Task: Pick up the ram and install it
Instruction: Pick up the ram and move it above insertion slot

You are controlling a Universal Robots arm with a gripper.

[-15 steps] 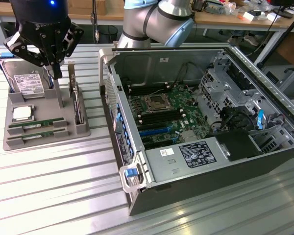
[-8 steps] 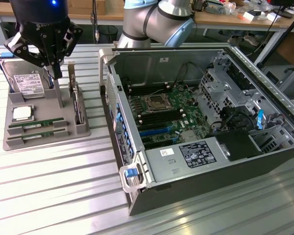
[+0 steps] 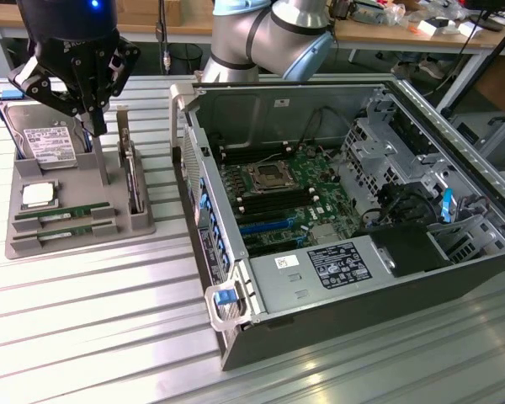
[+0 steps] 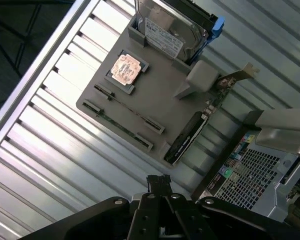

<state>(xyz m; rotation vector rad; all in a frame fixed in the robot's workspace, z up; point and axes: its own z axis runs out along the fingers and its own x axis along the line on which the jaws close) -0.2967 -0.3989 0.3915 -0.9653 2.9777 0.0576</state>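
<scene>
The fingers [image 3: 95, 118] are pinched together, empty, above the tray [image 3: 76, 181]. The ram [image 3: 63, 210] looks light, stiff, thin and fragile; its long top edge, mid-length, seems the best hold.

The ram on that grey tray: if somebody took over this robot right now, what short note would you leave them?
Gripper: shut, holding nothing, hanging above the grey tray at the exterior view's left.
Ram: one strip and a second strip sit in the tray's slots, untouched.
Open computer case: to the exterior view's right of the tray, its board exposed.
Done: nothing of the job that shows.
Left: picking up a strip and fitting it into the case.
</scene>
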